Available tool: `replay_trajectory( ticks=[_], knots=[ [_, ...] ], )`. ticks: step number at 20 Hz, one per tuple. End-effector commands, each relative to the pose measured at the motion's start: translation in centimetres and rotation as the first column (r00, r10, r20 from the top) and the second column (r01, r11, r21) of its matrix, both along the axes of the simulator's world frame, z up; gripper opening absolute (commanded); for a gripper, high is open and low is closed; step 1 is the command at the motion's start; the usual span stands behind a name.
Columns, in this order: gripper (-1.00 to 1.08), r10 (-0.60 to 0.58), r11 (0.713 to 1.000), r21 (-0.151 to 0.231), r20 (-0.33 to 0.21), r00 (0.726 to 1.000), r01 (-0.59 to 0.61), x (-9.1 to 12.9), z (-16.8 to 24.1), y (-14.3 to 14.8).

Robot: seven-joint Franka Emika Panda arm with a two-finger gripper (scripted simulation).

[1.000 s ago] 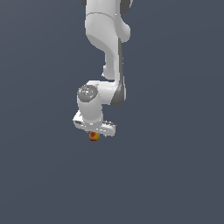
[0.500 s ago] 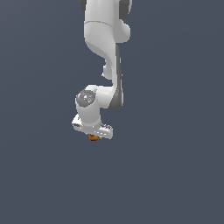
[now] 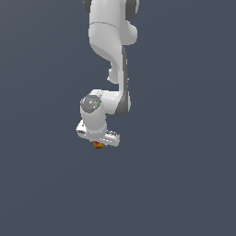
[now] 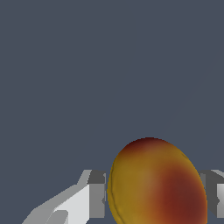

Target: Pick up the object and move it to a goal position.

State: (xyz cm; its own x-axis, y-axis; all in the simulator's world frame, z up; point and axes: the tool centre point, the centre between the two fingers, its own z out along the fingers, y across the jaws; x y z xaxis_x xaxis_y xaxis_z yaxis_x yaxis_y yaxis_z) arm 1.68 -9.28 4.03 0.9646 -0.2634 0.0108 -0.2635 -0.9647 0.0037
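Pinching object (image 4: 156, 183), end effector (image 3: 98, 143) hides it outside; wrist view shows red blotches

I am in no real room but a simulator's bare render: flat slate-grey ground (image 3: 184, 184) fills everything from my twelve o'clock to six, without walls, furniture, shadows or texture around my smooth white arm (image 3: 110, 41)

Flat, even simulator lighting over a uniform slate-grey background; no cast shadows and no glare in either view. The white arm (image 3: 108, 41) shades softly to grey toward 3 o'clock, which suggests light from about 10 o'clock. The exterior view is soft and low in detail. In the wrist view the ball (image 4: 156, 183) shows smooth, blurred colour blotches, slightly darker toward 5 o'clock; no edge distortion.
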Motion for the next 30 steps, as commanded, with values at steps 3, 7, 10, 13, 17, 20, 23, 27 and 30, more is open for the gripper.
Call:
replay_trajectory(
  ticks=[3, 7, 10, 13, 17, 20, 23, 27, 30],
  knots=[
    [-1.00, 0.012, 1.000, 0.006, -0.010, 1.000, -0.012, -0.1, 0.0, 1.2],
    [-1.00, 0.012, 1.000, 0.006, -0.010, 1.000, -0.012, 0.2, 1.6, 1.9],
    [-1.00, 0.012, 1.000, 0.006, -0.010, 1.000, -0.012, 0.6, 3.5, 2.7],
    [-1.00, 0.012, 1.000, 0.006, -0.010, 1.000, -0.012, 1.1, 5.9, 3.7],
    [-1.00, 0.012, 1.000, 0.006, -0.010, 1.000, -0.012, 1.9, 9.8, 5.2],
    [-1.00, 0.011, 1.000, 0.005, -0.010, 1.000, -0.011, 2.6, 13.0, 6.5],
    [-1.00, 0.011, 1.000, 0.005, -0.010, 1.000, -0.011, 3.3, 16.2, 7.8],
    [-1.00, 0.011, 1.000, 0.005, -0.010, 1.000, -0.011, 4.2, 20.5, 9.5],
    [-1.00, 0.011, 1.000, 0.005, -0.010, 1.000, -0.011, 4.9, 23.5, 10.7]
  ],
)
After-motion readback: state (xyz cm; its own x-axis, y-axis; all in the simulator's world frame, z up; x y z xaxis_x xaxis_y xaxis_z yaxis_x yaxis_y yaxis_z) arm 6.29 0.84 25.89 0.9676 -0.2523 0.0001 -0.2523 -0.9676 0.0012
